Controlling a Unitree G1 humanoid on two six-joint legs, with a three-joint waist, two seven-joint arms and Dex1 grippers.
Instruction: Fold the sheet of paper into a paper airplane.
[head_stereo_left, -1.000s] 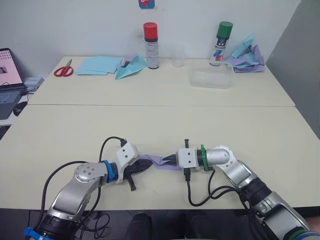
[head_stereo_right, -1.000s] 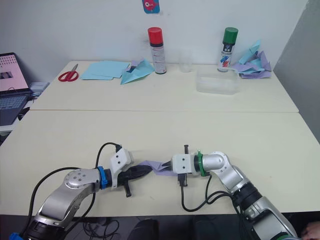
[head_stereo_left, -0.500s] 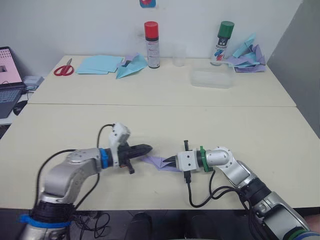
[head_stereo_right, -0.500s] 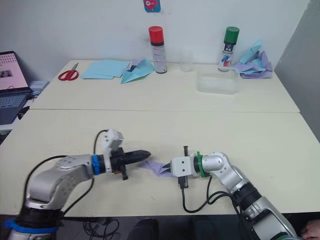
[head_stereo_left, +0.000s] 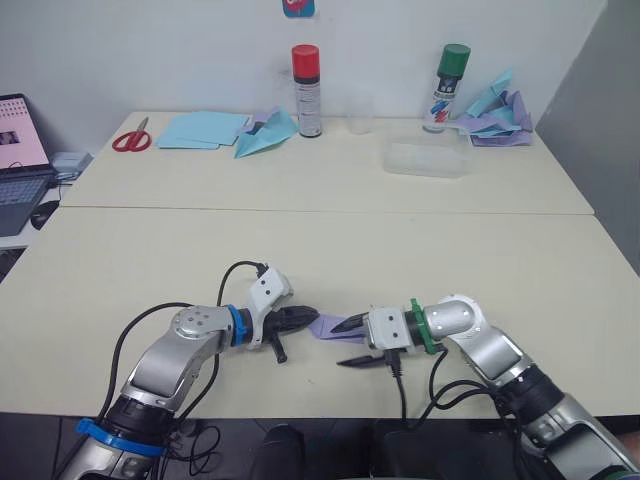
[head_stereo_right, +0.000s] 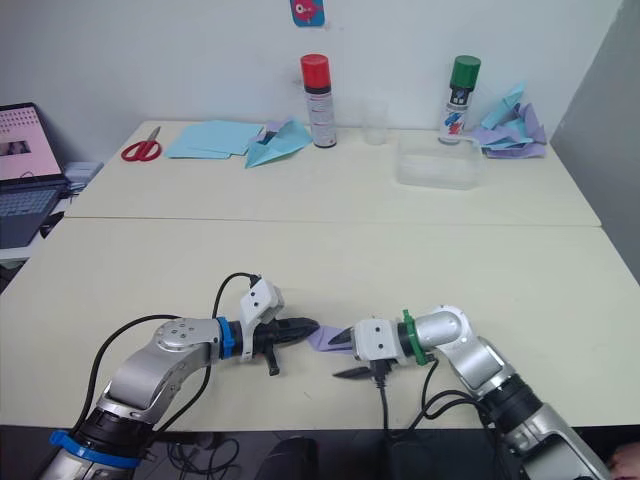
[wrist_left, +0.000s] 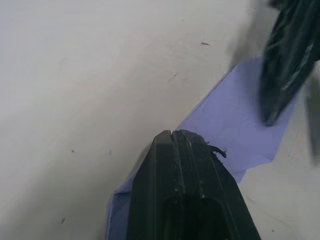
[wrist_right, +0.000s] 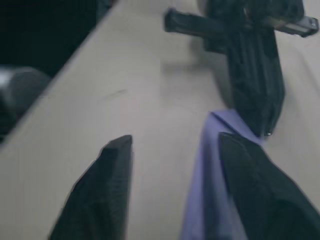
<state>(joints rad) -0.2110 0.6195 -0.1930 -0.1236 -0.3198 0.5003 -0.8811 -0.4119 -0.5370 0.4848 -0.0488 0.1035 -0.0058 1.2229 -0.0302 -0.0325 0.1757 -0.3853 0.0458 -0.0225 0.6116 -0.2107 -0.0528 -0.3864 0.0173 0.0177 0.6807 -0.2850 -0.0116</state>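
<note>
— So, where is the sheet of paper (head_stereo_left: 327, 327) sitting?

— On the near table (head_stereo_left: 120, 270), close to its front edge, lying between the two grippers. It is lavender and folded into a small flat shape.

— And the left gripper (head_stereo_left: 311, 317)?

— Its two black fingers are pressed together, tip down on the paper's left end; the left wrist view shows them closed with the lavender paper spreading out from under them. Whether paper is pinched between them, I cannot tell.

— The right gripper (head_stereo_left: 348, 343)?

— Spread apart. One finger (wrist_right: 248, 185) lies over the paper's right end, the other finger (wrist_right: 102, 192) hangs off to the side over bare table, toward the front edge.

— Anything crowding the paper?

— Only the grippers themselves and their black cables. Everything else stands well apart from the paper, on the far table: red scissors (head_stereo_left: 129, 137), light blue sheets (head_stereo_left: 200, 129) and a light blue paper plane (head_stereo_left: 262, 133) off to the paper's far left, a red-capped spray can (head_stereo_left: 306, 90) and a clear cup (head_stereo_left: 360, 110) straight beyond it, then a clear plastic box (head_stereo_left: 427, 159), a green-capped spray can (head_stereo_left: 449, 86) and a crumpled blue and purple paper heap (head_stereo_left: 494, 105) to the far right. A laptop (head_stereo_left: 18, 150) sits off past the table's left end.
</note>
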